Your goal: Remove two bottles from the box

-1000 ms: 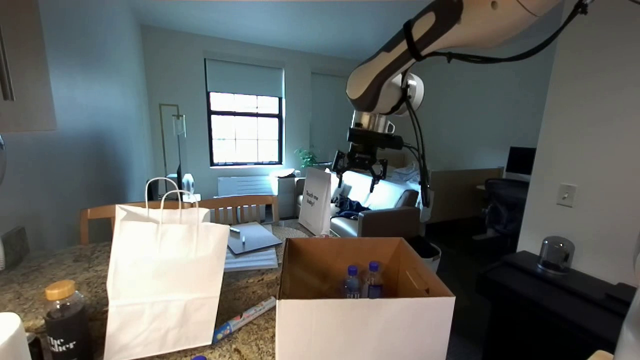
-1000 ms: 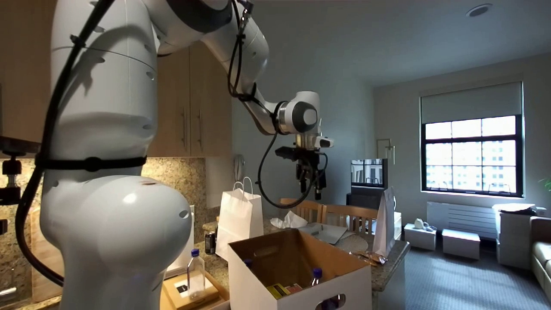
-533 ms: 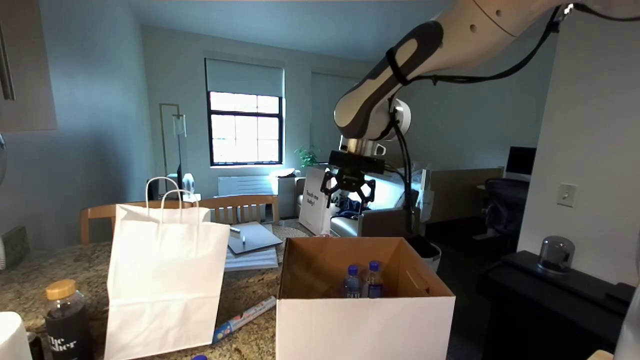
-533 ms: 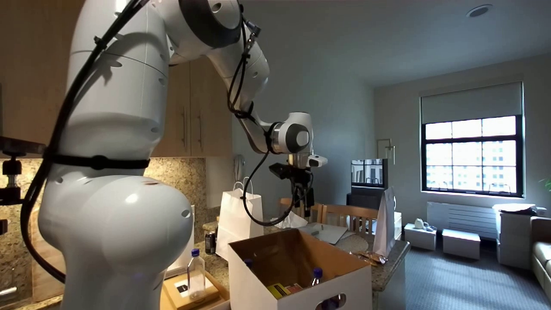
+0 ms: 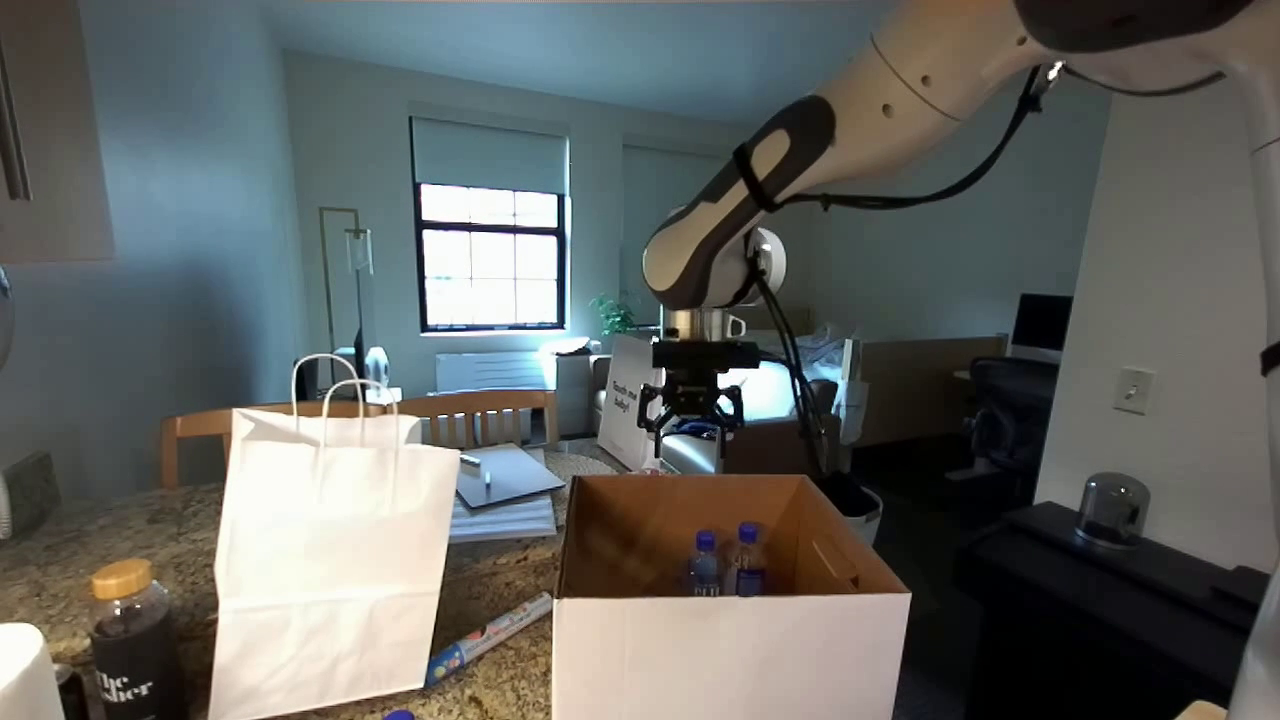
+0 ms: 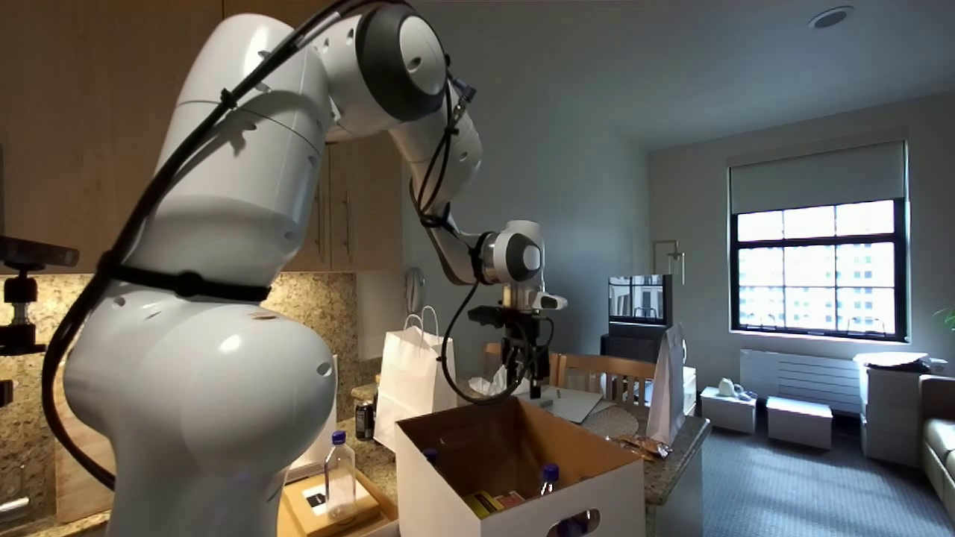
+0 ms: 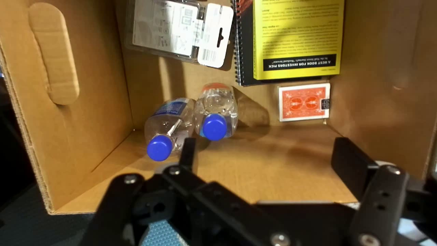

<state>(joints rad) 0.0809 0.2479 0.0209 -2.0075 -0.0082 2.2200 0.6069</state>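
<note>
The box stands on the counter, white outside and brown inside; it also shows in an exterior view. Two clear bottles with blue caps stand close together inside it. In the wrist view the left bottle has a blue label and leans; the right bottle has a reddish one. Another blue cap shows by the box's inner wall. My gripper is open and empty, above the box's far side; its fingers in the wrist view are apart, the left one near the bottles.
Inside the box lie a yellow book, a card pack and a clear package. A white paper bag stands beside the box. Another clear blue-capped bottle stands outside, by the robot base. A laptop lies behind.
My gripper has come down toward the box and shifted left in the exterior view facing the couch. It has stayed open. The bottles and box have not moved.
</note>
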